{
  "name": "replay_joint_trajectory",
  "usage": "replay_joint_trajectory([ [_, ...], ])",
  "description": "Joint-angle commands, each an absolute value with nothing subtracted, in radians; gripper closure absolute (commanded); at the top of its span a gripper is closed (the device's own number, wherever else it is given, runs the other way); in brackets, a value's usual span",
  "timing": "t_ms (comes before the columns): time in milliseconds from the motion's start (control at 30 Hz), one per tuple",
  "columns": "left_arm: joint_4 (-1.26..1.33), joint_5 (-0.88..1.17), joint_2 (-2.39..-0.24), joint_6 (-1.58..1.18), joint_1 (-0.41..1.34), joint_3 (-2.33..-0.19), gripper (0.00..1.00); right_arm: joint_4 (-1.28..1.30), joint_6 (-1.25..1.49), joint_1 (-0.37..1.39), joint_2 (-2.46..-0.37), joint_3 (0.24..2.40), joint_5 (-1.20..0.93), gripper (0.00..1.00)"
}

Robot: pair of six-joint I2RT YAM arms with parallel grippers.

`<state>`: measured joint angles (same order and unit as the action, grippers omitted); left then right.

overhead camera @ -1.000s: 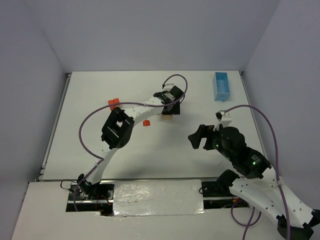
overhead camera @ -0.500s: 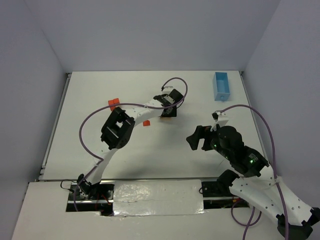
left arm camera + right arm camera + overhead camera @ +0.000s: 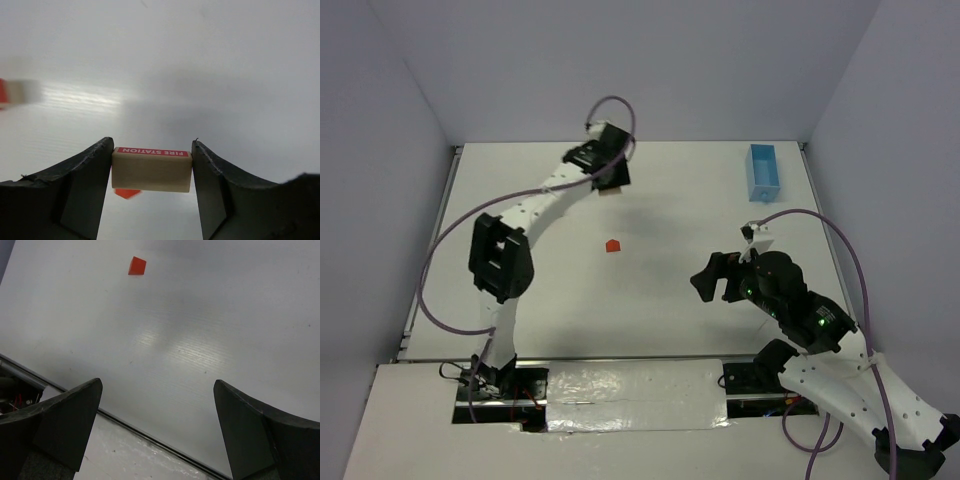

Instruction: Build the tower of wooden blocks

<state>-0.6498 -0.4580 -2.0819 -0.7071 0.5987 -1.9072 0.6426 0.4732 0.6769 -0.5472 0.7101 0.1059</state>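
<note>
My left gripper hangs over the far middle-left of the table, shut on a pale tan wood bar with a red "FIRE STATION" strip on its top edge. The bar is clamped end to end between both fingers. A small red-orange block lies alone on the table near the centre; it also shows as the red-orange block in the right wrist view. A blurred red and pale piece sits at the left edge of the left wrist view. My right gripper is wide open and empty, right of centre.
A light-blue rectangular tray stands at the back right. The left arm's white links stretch across the left half of the table. The taped front edge runs between the arm bases.
My left arm has swung from the table's centre up toward the back left, carrying the tan bar with it. The right arm has barely shifted.
</note>
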Motion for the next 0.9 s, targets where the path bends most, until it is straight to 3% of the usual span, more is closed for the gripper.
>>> replay_joint_trajectory([
  [0, -0.759, -0.460, -1.993, -0.652, 0.401, -1.954, 0.92, 0.600, 0.456, 0.678, -0.549, 0.698, 0.087, 0.00],
  [333, -0.841, -0.376, -2.043, -0.564, 0.155, -1.956, 0.90, 0.588, 0.448, 0.678, -0.587, 0.695, 0.055, 0.00],
  [867, -0.753, -0.356, -2.048, -0.561, 0.140, -1.861, 0.78, 0.587, 0.440, 0.678, -0.621, 0.695, 0.034, 0.00],
])
